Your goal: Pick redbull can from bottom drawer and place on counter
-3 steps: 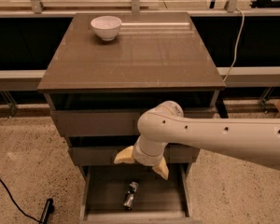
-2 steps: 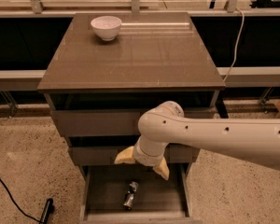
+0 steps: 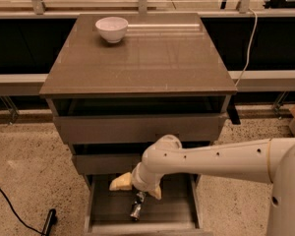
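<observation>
The redbull can (image 3: 136,208) lies on its side in the open bottom drawer (image 3: 174,211), near the middle of the tray. My gripper (image 3: 137,188) hangs over the drawer just above the can, open, with one yellowish finger (image 3: 120,182) to the left and the other to the right of the can's upper end. The white arm reaches in from the right. The counter (image 3: 147,58) tops the cabinet above.
A white bowl (image 3: 111,28) stands at the counter's back left. The two upper drawers (image 3: 137,127) are slightly pulled out above the gripper. A black cable and a dark object (image 3: 49,220) lie on the speckled floor at the left.
The gripper has moved down and a little left, closer to the can in the bottom drawer. The can and bowl have not moved.
</observation>
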{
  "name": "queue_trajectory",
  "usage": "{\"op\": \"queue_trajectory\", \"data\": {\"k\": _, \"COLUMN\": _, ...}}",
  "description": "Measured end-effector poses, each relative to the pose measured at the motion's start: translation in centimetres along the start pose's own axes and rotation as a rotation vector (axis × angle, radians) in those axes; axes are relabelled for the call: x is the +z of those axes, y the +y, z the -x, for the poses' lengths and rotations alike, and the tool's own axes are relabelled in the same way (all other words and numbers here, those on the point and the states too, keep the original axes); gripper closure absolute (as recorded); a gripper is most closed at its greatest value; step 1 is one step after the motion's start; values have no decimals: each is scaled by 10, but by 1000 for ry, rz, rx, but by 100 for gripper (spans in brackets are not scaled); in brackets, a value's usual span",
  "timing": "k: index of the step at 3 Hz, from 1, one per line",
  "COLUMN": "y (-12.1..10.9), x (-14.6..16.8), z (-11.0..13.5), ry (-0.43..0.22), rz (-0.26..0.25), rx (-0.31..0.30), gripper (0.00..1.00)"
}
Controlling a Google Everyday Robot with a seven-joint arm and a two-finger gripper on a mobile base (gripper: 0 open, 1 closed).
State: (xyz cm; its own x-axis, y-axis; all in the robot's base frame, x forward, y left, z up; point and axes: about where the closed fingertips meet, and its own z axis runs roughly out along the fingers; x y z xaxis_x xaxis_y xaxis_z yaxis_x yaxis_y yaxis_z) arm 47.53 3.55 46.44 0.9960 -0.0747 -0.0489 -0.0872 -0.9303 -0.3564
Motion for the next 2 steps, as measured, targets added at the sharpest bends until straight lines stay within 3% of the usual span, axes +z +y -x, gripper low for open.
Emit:
{"op": "queue_trajectory", "data": {"k": 1, "y": -3, "x": 46, "z": 1, "ry": 66, "rz": -46, "rx": -95, "gripper": 0}}
{"op": "queue_trajectory", "data": {"k": 2, "y": -10, "x": 68, "z": 0, "ry": 129, "rz": -86, "rx": -133, "gripper": 0}}
